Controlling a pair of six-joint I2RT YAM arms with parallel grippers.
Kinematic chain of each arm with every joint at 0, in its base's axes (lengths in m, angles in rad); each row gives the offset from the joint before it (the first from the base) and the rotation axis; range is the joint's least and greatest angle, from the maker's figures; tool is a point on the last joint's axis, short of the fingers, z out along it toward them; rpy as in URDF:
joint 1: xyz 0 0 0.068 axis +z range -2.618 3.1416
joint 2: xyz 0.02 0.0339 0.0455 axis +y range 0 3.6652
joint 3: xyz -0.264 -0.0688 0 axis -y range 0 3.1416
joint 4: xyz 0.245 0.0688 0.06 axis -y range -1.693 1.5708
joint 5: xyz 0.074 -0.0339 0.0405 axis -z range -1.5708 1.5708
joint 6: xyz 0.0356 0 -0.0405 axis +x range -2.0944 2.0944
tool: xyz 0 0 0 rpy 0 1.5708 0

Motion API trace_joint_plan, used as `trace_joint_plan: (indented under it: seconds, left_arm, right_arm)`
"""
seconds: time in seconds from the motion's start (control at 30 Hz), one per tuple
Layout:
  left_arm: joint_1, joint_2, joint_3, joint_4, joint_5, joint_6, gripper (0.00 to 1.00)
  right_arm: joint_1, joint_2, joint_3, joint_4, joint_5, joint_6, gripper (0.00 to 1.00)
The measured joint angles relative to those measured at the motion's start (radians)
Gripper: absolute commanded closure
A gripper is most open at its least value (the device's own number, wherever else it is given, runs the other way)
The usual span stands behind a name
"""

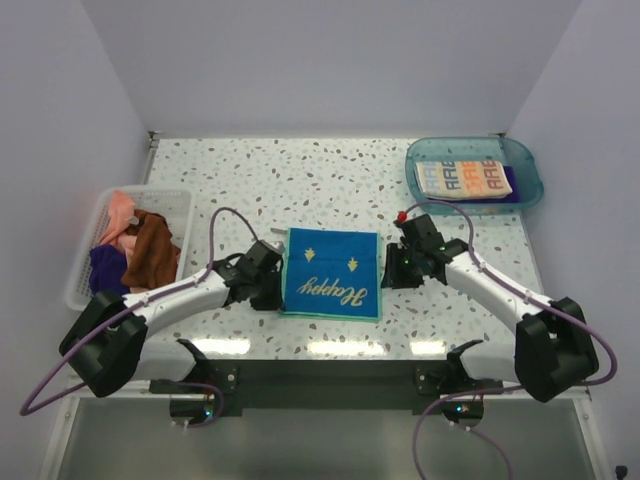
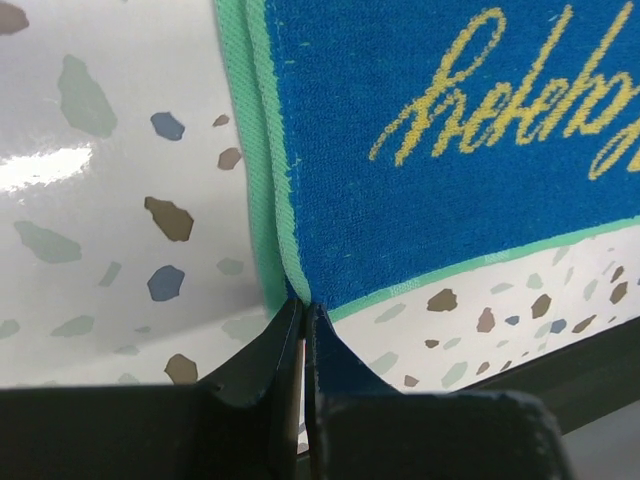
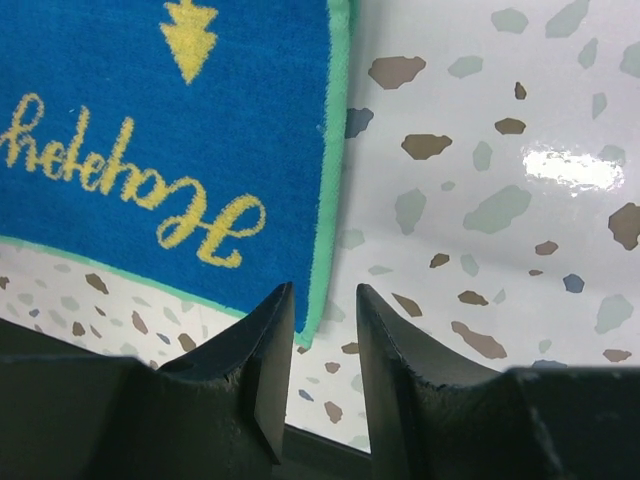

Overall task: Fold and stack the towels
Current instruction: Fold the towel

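Note:
A blue towel with a green border and yellow "Happy" lettering (image 1: 332, 272) lies folded flat at the table's middle. My left gripper (image 1: 278, 298) is shut on its near left corner; the left wrist view shows the jaws (image 2: 303, 308) pinched on the doubled edge of the towel (image 2: 440, 150). My right gripper (image 1: 386, 278) is open at the towel's right edge; in the right wrist view the gripper (image 3: 323, 300) straddles the towel's near right corner (image 3: 318, 300) without closing on it. A white "RABBIT" towel (image 1: 463, 178) lies folded on a purple one (image 1: 515, 198).
The folded pair lies in a blue tray (image 1: 525, 160) at the back right. A white basket (image 1: 85, 270) at the left holds pink (image 1: 118, 215), brown (image 1: 152, 255) and purple (image 1: 105, 268) towels. The table's near edge runs just below the blue towel.

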Motion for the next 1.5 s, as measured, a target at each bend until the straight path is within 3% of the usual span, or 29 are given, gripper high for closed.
trace_joint_plan:
  seconds: [0.1, 0.2, 0.23, 0.33, 0.5, 0.57, 0.67, 0.8, 0.93, 1.1, 1.27, 1.37, 1.5]
  left_arm:
    - [0.000, 0.003, -0.007, -0.026, -0.018, -0.001, 0.88]
    - [0.000, 0.003, -0.008, -0.050, -0.036, -0.006, 0.70]
    - [0.000, 0.003, -0.008, -0.055, -0.040, -0.006, 0.57]
    - [0.000, 0.000, -0.006, -0.070, -0.050, -0.007, 0.47]
    - [0.001, -0.021, 0.063, -0.156, -0.092, -0.001, 0.52]
    - [0.007, -0.027, 0.136, -0.176, -0.104, 0.010, 0.55]
    - [0.030, -0.009, 0.267, -0.147, -0.108, 0.050, 0.58]
    - [0.082, 0.142, 0.427, -0.036, -0.087, 0.108, 0.69]
    - [0.143, 0.350, 0.521, 0.073, -0.041, 0.160, 0.72]
    - [0.194, 0.549, 0.560, 0.120, -0.026, 0.216, 0.73]
    - [0.216, 0.605, 0.574, 0.130, -0.032, 0.252, 0.75]
    - [0.224, 0.608, 0.583, 0.124, -0.039, 0.275, 0.69]
    - [0.228, 0.608, 0.618, 0.093, -0.041, 0.340, 0.46]
  right_arm:
    - [0.000, 0.032, 0.020, 0.000, 0.010, -0.013, 0.64]
    - [-0.003, 0.079, 0.076, 0.006, 0.025, -0.027, 0.64]
    - [-0.005, 0.098, 0.101, 0.013, 0.025, -0.030, 0.64]
    - [-0.005, 0.155, 0.174, 0.045, 0.025, -0.038, 0.64]
    - [-0.006, 0.259, 0.269, 0.113, 0.024, -0.041, 0.72]
    - [-0.008, 0.309, 0.298, 0.134, 0.023, -0.040, 0.80]
    - [-0.021, 0.378, 0.326, 0.168, 0.020, -0.035, 0.84]
    - [-0.045, 0.453, 0.344, 0.206, 0.016, -0.024, 0.86]
    - [-0.060, 0.517, 0.362, 0.242, 0.002, -0.015, 0.86]
    - [-0.067, 0.566, 0.364, 0.271, -0.004, -0.010, 0.87]
    - [-0.077, 0.573, 0.364, 0.280, -0.003, -0.019, 0.86]
    - [-0.088, 0.573, 0.369, 0.262, -0.006, -0.053, 0.82]
    - [-0.104, 0.573, 0.425, 0.174, -0.007, -0.168, 0.69]
